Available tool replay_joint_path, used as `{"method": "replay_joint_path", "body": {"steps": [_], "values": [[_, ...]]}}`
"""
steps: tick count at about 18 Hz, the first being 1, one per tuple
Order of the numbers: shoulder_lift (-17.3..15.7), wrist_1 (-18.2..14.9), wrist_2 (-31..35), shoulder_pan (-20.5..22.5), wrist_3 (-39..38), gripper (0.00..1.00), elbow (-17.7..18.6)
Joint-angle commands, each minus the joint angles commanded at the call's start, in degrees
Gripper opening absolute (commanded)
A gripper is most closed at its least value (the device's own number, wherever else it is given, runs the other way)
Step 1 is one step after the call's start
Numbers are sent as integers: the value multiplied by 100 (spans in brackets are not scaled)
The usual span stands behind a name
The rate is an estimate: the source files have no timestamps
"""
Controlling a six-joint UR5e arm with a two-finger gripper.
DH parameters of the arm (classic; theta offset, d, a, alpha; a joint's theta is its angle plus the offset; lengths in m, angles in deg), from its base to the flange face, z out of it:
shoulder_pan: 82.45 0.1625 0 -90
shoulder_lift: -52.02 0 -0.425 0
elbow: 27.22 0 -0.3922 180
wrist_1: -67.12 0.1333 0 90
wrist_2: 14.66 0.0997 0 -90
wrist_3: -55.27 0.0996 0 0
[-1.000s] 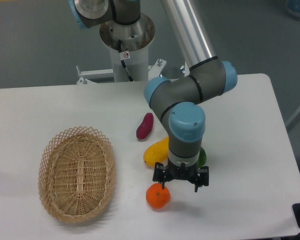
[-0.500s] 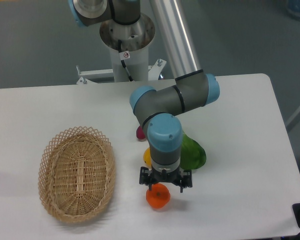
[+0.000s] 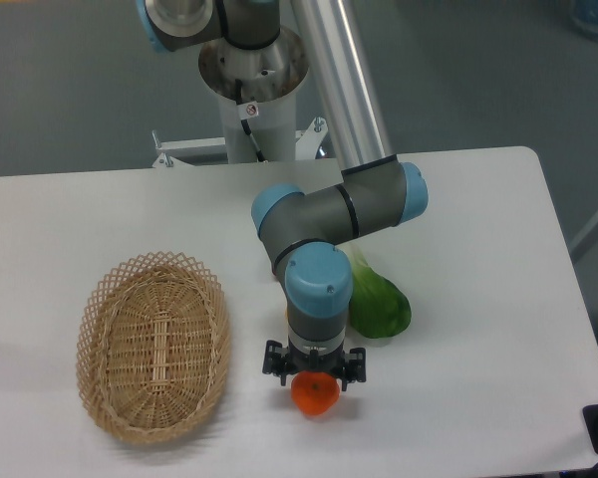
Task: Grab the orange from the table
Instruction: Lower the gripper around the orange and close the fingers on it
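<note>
Sliding leftward over the last second, the gripper (image 3: 314, 370) has come from beside the orange (image 3: 315, 394) to directly above it, its body now hiding the fruit's upper part. The orange sits on the table (image 3: 478, 349) near the front edge, to the right of the wicker basket (image 3: 152, 345). That same sweep has uncovered the green vegetable (image 3: 378, 305) behind the arm and hidden the yellow and purplish pieces (both were plain a moment ago). The jaws look spread, one prong showing at each side of the fruit, not yet pinching it. By my reckoning the lining-up is finished, so what remains is a short drop, a squeeze and the lift.
</note>
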Motion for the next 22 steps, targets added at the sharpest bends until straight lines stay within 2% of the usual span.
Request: {"method": "replay_joint_path", "body": {"steps": [11, 12, 14, 15, 22], "values": [[114, 9, 9, 9, -17, 100, -9], [106, 9, 9, 0, -17, 97, -9], [97, 9, 9, 9, -26, 75, 0], [97, 9, 9, 9, -26, 70, 0], [44, 9, 9, 9, 44, 61, -9]]}}
